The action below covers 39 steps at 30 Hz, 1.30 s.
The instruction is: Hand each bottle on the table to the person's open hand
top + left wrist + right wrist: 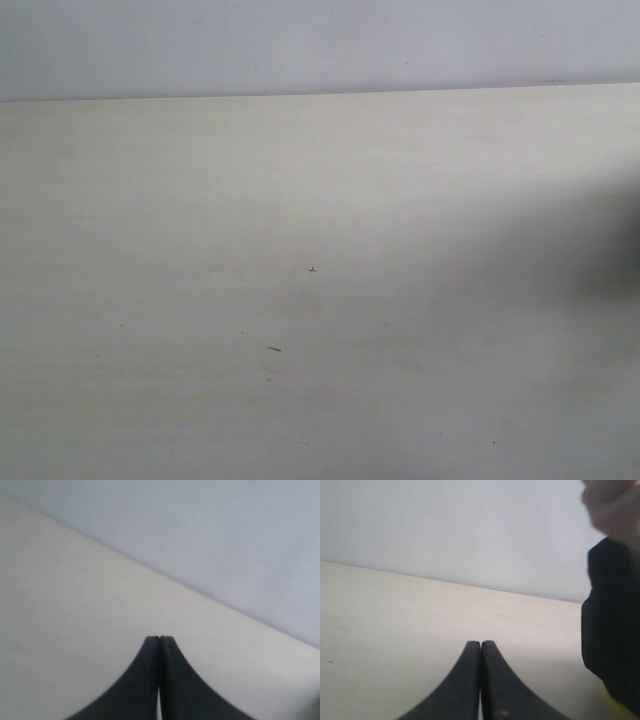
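Exterior view: table point(200, 300) fills frame, pale, only few dark specks on it; grey wall point(300, 40) at far edge; blurred shadow point(585, 250) at right. No bottle visible here. Right wrist view: black sleeve point(610, 630), blurred hand point(612, 507) past cuff, yellow sliver point(616, 704) at sleeve's edge, maybe yellow bottle, cannot tell. Both clenched, empty: right gripper point(480, 643), left gripper point(159, 639). Judged: handing over looks finished; no further pick needed. Sleeve crowds right arm's reach.
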Tool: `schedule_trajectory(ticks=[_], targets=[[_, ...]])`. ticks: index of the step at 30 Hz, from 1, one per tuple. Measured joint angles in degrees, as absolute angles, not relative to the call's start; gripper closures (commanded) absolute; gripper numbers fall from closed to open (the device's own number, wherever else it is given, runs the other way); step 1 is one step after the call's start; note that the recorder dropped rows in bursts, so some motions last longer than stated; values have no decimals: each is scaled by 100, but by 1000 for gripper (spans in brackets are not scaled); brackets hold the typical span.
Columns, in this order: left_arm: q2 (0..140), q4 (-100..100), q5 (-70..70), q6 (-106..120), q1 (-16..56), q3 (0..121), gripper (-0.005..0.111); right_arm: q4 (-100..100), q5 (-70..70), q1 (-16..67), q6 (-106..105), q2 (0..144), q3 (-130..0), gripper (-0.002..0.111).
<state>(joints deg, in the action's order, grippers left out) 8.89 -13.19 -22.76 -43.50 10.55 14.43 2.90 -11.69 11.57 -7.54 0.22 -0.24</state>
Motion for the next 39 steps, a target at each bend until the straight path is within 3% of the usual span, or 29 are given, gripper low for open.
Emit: schedule_trajectory(ticks=[7, 25, 33, 39], targets=[[145, -1317, -635, -3898, 587, 118, 107, 290, -1169, 1157, -754, 22, -24, 108], [37, -1446, -776, -3716, 291, 9, 107, 290, -1169, 1157, -754, 22, -24, 108], [37, -419, -776, -390, 261, 9, 107, 290, -1246, 1157, -754, 22, -24, 108], [37, -285, -776, -359, 238, 9, 107, 290, -1332, 1157, -754, 22, -24, 108]])
